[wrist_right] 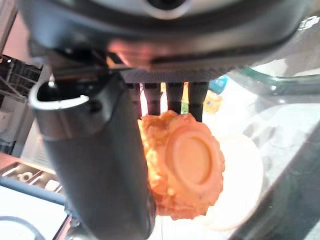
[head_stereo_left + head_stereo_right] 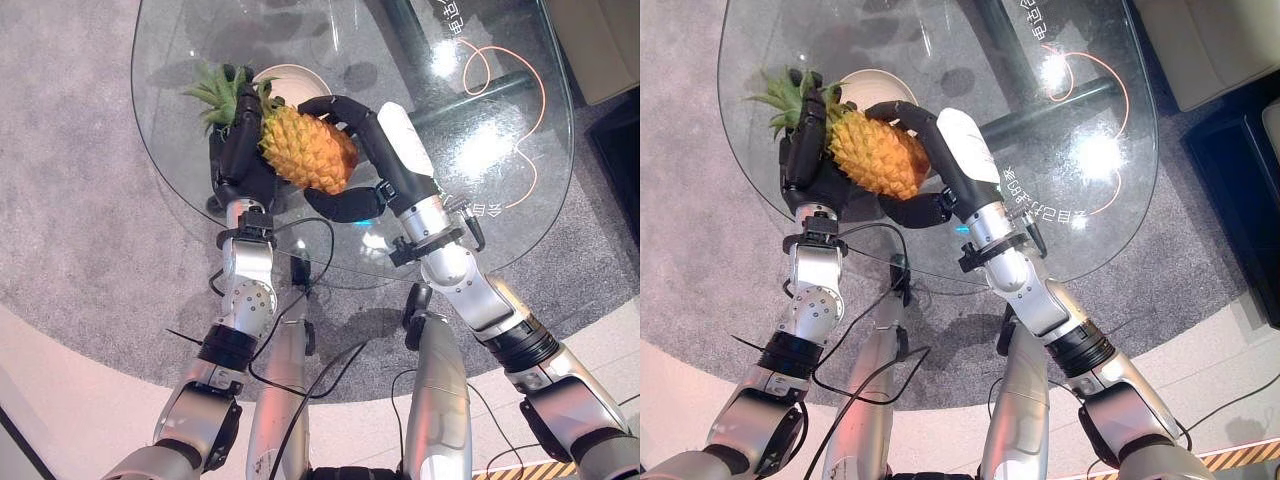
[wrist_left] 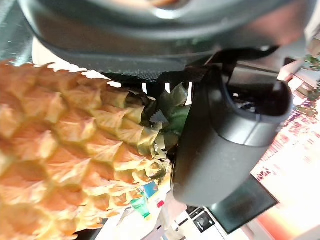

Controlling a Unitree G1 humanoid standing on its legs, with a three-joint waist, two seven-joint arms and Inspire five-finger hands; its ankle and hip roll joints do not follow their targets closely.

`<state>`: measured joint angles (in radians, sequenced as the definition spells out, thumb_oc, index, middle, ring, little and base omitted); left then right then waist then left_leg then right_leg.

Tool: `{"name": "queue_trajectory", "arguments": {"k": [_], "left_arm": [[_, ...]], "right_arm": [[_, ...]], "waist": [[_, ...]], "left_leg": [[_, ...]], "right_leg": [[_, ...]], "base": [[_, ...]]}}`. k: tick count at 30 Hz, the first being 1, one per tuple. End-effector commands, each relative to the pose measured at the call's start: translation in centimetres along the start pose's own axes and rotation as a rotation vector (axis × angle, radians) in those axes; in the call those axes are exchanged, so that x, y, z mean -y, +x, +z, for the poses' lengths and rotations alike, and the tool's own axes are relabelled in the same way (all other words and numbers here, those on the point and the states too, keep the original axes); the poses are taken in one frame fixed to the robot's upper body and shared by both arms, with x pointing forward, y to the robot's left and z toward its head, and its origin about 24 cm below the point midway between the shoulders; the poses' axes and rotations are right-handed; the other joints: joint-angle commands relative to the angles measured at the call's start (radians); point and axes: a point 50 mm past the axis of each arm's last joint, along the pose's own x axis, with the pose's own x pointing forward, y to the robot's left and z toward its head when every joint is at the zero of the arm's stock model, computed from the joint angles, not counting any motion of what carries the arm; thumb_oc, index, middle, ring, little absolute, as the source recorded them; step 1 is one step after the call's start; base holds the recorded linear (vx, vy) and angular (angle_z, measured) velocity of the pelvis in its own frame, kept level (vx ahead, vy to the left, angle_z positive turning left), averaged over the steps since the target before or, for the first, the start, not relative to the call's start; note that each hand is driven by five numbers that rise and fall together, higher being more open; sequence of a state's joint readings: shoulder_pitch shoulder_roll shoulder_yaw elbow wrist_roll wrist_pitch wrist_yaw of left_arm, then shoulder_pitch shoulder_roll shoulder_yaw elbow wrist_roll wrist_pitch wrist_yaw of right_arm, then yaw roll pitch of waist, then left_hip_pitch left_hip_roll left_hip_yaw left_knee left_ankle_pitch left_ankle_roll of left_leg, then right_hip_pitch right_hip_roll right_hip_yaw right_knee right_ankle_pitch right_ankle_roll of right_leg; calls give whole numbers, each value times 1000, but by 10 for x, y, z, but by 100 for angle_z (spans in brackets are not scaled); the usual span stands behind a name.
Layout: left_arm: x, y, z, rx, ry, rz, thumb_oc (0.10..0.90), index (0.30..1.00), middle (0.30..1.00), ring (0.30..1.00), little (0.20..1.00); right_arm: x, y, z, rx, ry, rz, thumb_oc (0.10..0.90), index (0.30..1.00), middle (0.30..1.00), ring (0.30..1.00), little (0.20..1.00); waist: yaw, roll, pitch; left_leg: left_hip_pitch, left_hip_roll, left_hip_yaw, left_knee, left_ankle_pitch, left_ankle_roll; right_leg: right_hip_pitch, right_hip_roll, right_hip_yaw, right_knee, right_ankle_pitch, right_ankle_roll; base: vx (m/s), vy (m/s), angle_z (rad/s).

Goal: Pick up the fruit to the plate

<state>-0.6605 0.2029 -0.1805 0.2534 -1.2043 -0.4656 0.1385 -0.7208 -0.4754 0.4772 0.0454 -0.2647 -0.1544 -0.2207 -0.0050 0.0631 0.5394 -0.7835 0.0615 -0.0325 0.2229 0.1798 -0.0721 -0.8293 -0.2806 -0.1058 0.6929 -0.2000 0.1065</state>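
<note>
A yellow-orange pineapple with a green leafy crown is held lifted over the glass table, between both hands. My left hand is curled round its crown end, and my right hand wraps its base end with fingers over the top and thumb below. A white plate lies on the glass just behind the fruit, partly hidden by it. The right wrist view shows the pineapple's flat base with the plate beyond. Up close in the left wrist view are the fruit's scales.
The round glass table stands on grey carpet. An orange cord shows through the glass at the far right. A dark table leg runs under the top.
</note>
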Motion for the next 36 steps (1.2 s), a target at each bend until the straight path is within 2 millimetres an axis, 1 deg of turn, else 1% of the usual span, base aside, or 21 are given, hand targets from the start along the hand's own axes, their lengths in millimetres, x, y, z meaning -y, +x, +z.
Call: {"name": "queue_trajectory", "arguments": {"k": [1,18,19,20,21,28,36], "left_arm": [[77,13,44,283,-18,-358,100,300,300,300,200],[81,11,48,338,9,-365,100,300,300,300,200],[80,11,49,346,15,-362,100,300,300,300,200],[80,11,49,350,18,-361,100,300,300,300,200],[81,11,50,364,26,-357,100,300,300,300,200],[81,10,56,420,66,-332,100,300,300,300,200],[80,7,63,498,105,-288,100,300,300,300,200]], "right_arm": [[29,23,72,387,28,-116,100,300,300,300,200],[30,24,73,385,39,-140,100,300,300,300,200],[30,24,72,380,45,-153,114,312,312,312,214],[31,24,72,379,48,-158,182,371,371,371,282],[32,24,71,373,57,-180,800,900,900,900,900],[35,21,68,350,78,-236,800,900,900,900,900],[36,21,66,337,81,-252,800,900,900,900,900]], "waist": [[11,-28,-19],[11,-30,-19],[10,-30,-19],[10,-30,-19],[9,-30,-19],[7,-30,-19],[8,-30,-19]], "left_leg": [[32,9,37,184,-187,12],[32,6,34,181,-187,11],[35,6,35,177,-186,11],[35,6,35,176,-186,11],[34,6,35,178,-185,11],[35,7,36,172,-182,11],[37,7,38,159,-176,10]], "right_leg": [[66,12,28,-268,217,19],[67,18,31,-270,215,17],[67,19,32,-271,215,17],[67,19,32,-271,215,17],[66,19,33,-270,215,17],[65,21,33,-273,216,17],[65,23,33,-279,217,15]], "base": [[0,0,0],[0,0,0],[0,0,0],[0,0,0],[0,0,0],[0,0,0],[0,0,0]]}}
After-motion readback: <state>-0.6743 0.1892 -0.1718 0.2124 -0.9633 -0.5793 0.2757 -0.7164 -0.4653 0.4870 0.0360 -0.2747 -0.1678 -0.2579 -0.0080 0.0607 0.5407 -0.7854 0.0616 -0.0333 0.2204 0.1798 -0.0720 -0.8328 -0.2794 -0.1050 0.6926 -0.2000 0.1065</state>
